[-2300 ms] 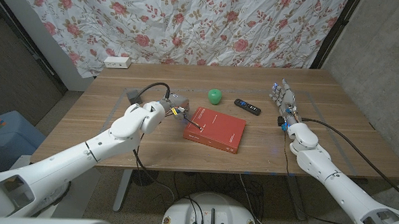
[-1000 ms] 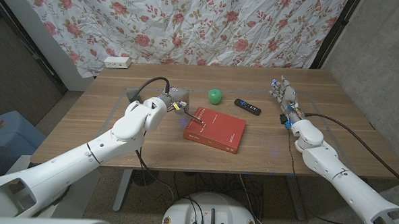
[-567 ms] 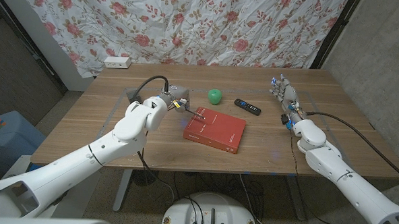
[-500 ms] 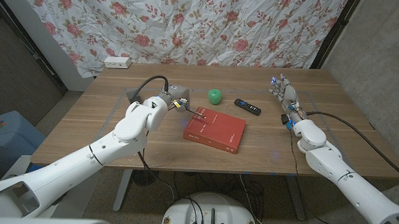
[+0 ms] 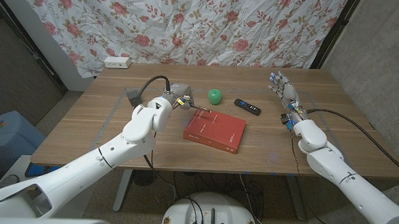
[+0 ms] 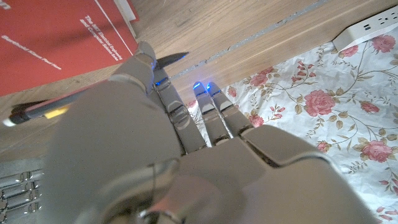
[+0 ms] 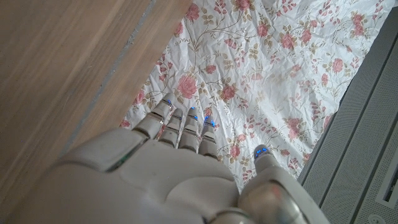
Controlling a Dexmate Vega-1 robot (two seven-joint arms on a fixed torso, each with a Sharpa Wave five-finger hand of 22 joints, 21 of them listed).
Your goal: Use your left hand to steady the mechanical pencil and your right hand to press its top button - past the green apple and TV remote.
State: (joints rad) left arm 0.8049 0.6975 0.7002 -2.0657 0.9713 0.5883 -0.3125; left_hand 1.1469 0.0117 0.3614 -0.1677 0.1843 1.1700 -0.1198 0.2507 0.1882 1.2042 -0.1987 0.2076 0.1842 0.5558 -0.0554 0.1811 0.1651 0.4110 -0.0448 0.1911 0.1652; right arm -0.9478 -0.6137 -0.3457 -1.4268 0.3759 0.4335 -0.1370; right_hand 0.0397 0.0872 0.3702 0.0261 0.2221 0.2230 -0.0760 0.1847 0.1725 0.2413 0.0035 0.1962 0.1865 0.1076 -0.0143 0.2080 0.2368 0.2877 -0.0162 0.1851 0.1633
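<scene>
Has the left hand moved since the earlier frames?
Yes. The left hand, holding the mechanical pencil, has risen a little, staying by the red book's far-left corner.

One pencil (image 5: pixel 198 110), one apple (image 5: pixel 215 95), one remote (image 5: pixel 247 107), one book (image 5: pixel 215 129).

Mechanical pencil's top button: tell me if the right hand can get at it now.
Probably yes. The right hand stands open by the far right edge; the black TV remote lies between, low enough to pass over to the pencil.

The place looks like a makeshift lab or test room: a wooden table (image 5: pixel 118 129) stands before a rose-print cloth backdrop (image 5: pixel 190 24) hung on a dark frame, with bare grey walls (image 5: pixel 378 45) beside it.
</scene>
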